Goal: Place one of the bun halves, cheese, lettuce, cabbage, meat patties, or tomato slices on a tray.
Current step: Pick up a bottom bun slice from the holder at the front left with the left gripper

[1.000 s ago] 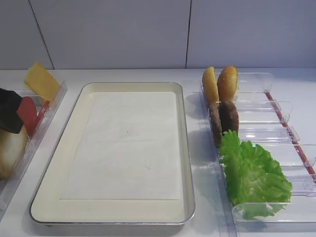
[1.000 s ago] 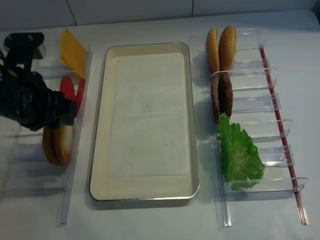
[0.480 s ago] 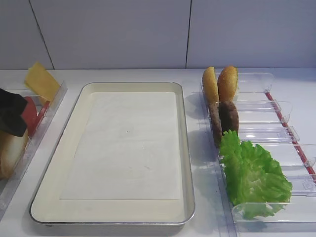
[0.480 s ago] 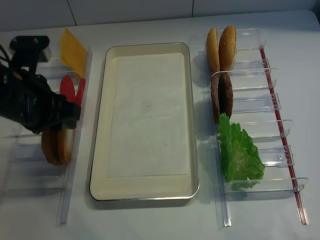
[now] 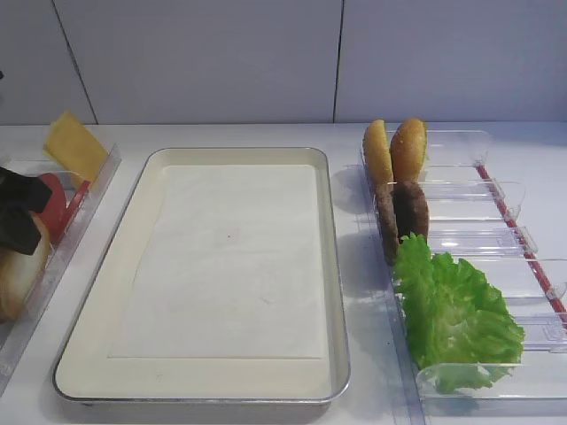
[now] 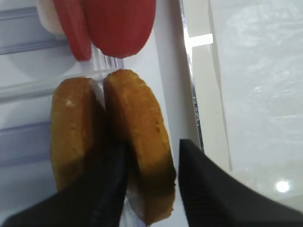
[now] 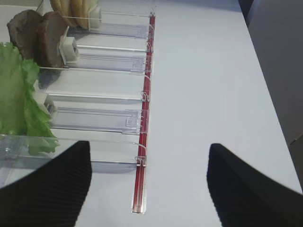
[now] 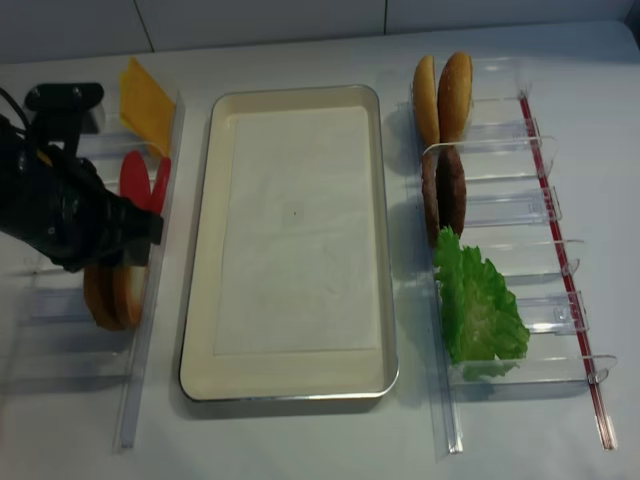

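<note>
Left fingers point(image 6: 147, 189): two dark pads set either side of the right-hand bun half point(image 6: 139, 142) of a pair, partly spread. Whether they are pressing it yet cannot be told from the wrist view; a sliver of gap shows on the tray side.

Bun half, item in hand: stands on edge in the clear holder point(image 8: 135, 330) on the bench, left of the tray point(image 8: 200, 300). Golden-brown rim faces up toward the wrist camera; flat faces point sideways, toward the tray and toward its neighbour. Long axis runs along the holder, parallel to the tray's long side. The fingers straddle its thin dimension at the near end.

Second bun half point(image 6: 73, 132): touching the first, on the far side from the tray; one finger is wedged between the two.

Tomato slices point(image 6: 120, 23): two red discs on edge in the next compartment. Cheese point(image 8: 146, 102): yellow slice, leaning at the holder's far end.

Tray: lined with white paper, nothing on it. Judged next move: lift, then carry right.

Right fingers point(image 7: 147, 184): spread wide, holding nothing, hovering over the bench beside the right holder with lettuce point(image 7: 19, 94) and meat patties point(image 7: 40, 35); well apart from the buns. Left arm is the nearer.
</note>
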### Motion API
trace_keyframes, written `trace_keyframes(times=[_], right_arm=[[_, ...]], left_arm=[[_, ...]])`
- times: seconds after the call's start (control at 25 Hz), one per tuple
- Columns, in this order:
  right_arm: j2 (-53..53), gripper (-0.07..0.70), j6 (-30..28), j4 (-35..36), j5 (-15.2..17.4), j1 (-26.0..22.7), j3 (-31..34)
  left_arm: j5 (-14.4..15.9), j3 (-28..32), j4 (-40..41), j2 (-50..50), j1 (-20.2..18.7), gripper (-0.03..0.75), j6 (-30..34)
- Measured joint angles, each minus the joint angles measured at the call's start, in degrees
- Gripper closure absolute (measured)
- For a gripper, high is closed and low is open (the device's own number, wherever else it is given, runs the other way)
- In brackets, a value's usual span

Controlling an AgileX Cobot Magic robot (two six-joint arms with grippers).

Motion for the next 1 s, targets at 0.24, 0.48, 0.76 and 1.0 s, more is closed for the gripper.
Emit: trace_keyframes(times=[0.24, 0.48, 0.76, 1.0], right_arm=[[0.0, 0.11, 0.0, 0.0, 0.0, 0.0, 0.0], [0.0, 0.11, 0.0, 0.0, 0.0, 0.0, 0.0], [0.0, 0.11, 0.0, 0.0, 0.0, 0.0, 0.0], [0.0, 0.11, 0.0, 0.0, 0.0, 0.0, 0.0]], left_arm=[[0.0, 0.0, 0.1, 0.0, 0.0, 0.499, 0.0], [-0.1, 0.0, 0.9, 0.0, 0.0, 0.549, 0.0], [-0.1, 0.0, 1.1, 0.0, 0.0, 0.556, 0.0], [3.1, -2.3, 1.3, 0.5, 0.0, 0.558, 0.0]])
